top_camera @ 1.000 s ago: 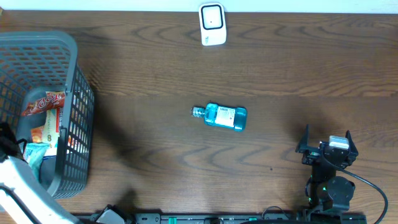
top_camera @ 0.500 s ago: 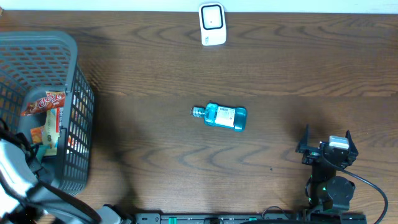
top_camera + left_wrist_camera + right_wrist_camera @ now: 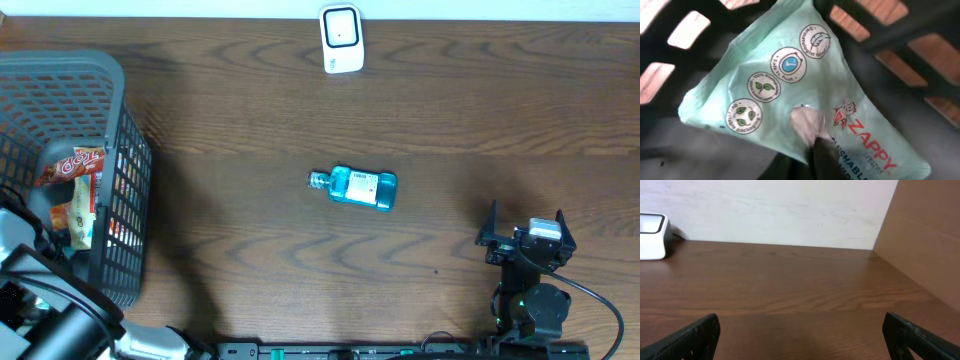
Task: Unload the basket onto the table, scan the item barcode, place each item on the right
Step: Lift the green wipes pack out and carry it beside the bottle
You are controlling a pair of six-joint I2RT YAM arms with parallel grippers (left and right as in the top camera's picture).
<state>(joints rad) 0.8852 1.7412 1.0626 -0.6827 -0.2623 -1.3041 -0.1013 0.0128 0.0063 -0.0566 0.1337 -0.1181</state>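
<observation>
In the left wrist view a mint-green Zappy wipes pack (image 3: 790,85) fills the picture inside the grey basket (image 3: 120,130). My left gripper (image 3: 815,147) is shut on the pack's lower edge, one dark fingertip (image 3: 825,155) pressed on its printed face. No barcode shows on that face. The white scanner (image 3: 341,39) stands at the table's far edge, also seen at the left of the right wrist view as the scanner (image 3: 651,229). My right gripper (image 3: 524,235) rests open near the front right, nothing between its fingers (image 3: 695,337).
A blue bottle (image 3: 360,187) lies on its side mid-table. Orange and red snack packets (image 3: 72,165) lie in the basket at the left. My left arm (image 3: 40,300) reaches into the basket from the front left corner.
My left gripper stayed shut on the green pack. The left arm shifted lower and nearer in the overhead view. The right arm and the bottle stayed still.
</observation>
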